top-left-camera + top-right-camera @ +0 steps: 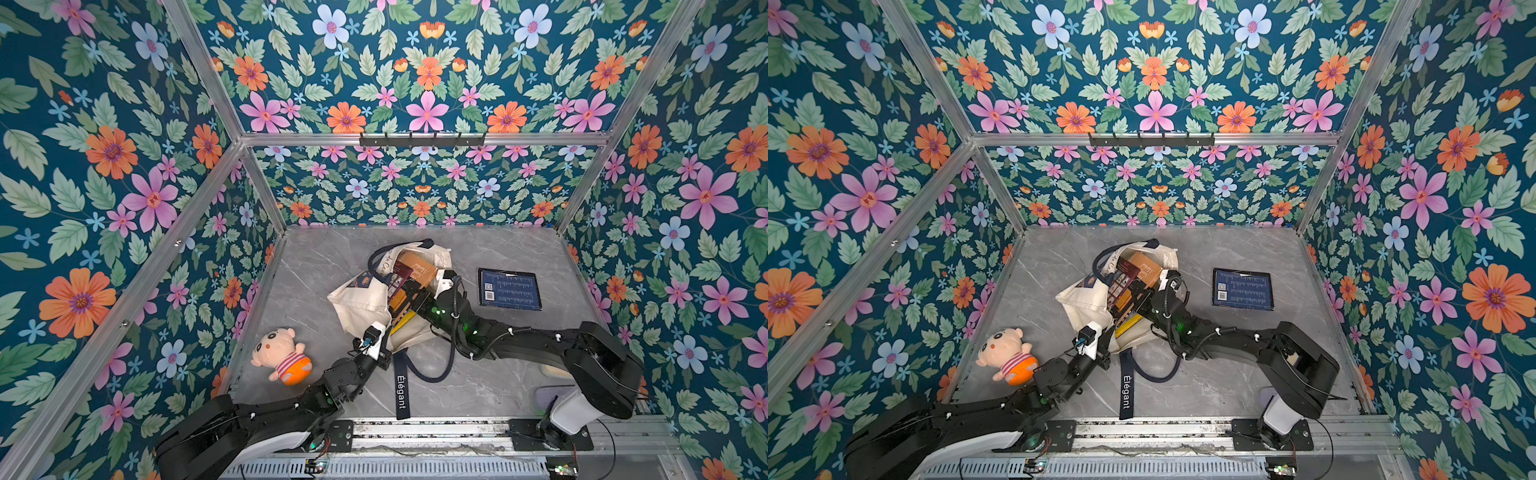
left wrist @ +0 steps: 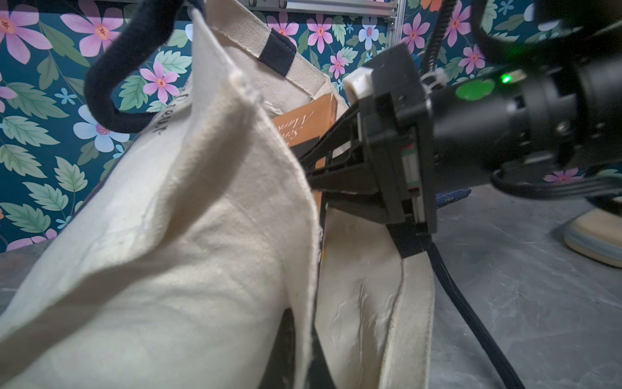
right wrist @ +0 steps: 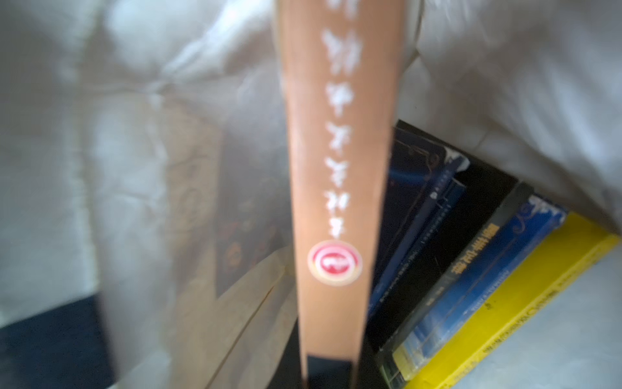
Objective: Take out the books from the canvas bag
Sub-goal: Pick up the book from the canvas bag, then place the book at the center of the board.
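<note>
The cream canvas bag (image 1: 357,307) (image 1: 1084,303) (image 2: 202,235) lies in the middle of the table with its mouth open. Several books stand inside it: an orange one (image 1: 419,270) (image 1: 1144,268) (image 2: 309,124), dark blue ones (image 3: 471,269) and a yellow one (image 3: 505,303) (image 1: 403,322). My right gripper (image 1: 410,294) (image 1: 1138,295) (image 3: 331,374) reaches into the mouth and is shut on the orange book's spine (image 3: 336,168). At the bag's near rim my left gripper (image 1: 387,330) (image 1: 1111,332) (image 2: 309,353) is shut on a fold of canvas. Another dark blue book (image 1: 509,289) (image 1: 1243,289) lies flat to the right of the bag.
A pink plush doll (image 1: 280,355) (image 1: 1007,353) lies at the near left of the table. The navy strap reading Elégant (image 1: 401,390) (image 1: 1125,392) trails toward the front rail. Floral walls close in three sides.
</note>
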### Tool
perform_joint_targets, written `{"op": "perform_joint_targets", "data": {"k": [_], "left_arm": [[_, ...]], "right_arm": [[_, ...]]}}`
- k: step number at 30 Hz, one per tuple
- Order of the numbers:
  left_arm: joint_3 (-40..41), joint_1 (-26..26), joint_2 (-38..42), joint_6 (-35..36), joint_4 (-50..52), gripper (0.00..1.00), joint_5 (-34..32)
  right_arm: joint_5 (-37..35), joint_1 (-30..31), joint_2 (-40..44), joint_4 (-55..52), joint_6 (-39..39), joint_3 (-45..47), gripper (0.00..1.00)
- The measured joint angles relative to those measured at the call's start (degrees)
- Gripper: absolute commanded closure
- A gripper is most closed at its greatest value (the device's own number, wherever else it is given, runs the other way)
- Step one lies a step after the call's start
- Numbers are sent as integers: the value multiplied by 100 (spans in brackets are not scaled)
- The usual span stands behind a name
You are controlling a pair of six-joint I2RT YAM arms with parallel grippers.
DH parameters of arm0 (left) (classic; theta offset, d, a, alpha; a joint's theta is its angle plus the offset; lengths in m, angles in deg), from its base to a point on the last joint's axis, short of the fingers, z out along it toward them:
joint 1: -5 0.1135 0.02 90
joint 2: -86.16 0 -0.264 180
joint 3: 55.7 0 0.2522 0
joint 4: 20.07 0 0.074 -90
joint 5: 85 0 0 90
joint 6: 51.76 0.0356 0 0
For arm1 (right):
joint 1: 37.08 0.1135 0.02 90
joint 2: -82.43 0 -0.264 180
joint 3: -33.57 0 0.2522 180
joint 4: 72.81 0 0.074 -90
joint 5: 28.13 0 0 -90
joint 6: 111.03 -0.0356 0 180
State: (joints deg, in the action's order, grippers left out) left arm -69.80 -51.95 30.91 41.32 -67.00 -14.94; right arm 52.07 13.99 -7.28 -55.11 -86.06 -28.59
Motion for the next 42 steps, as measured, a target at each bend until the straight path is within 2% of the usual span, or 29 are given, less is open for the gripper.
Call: {"op": "perform_joint_targets", "data": {"k": [11, 27, 30, 36, 42], "left_arm": [[0, -7, -76, -85, -37, 100, -96], [0, -15, 11, -166, -50, 100, -452], [0, -15, 70, -166, -42, 100, -529], [0, -15, 133, -164, -4, 100, -568], [0, -13, 153, -162, 20, 100, -560]], "right_arm": [[114, -2, 1097, -1099, 704, 90, 100], [-251, -20, 3152, -1665, 1572, 691, 100], [-643, -17, 3775, -1812, 1613, 933, 100], [-1934, -26, 4850, -2367, 1534, 1543, 100], [-3062, -332, 5796, -3388, 728, 2234, 100]]}}
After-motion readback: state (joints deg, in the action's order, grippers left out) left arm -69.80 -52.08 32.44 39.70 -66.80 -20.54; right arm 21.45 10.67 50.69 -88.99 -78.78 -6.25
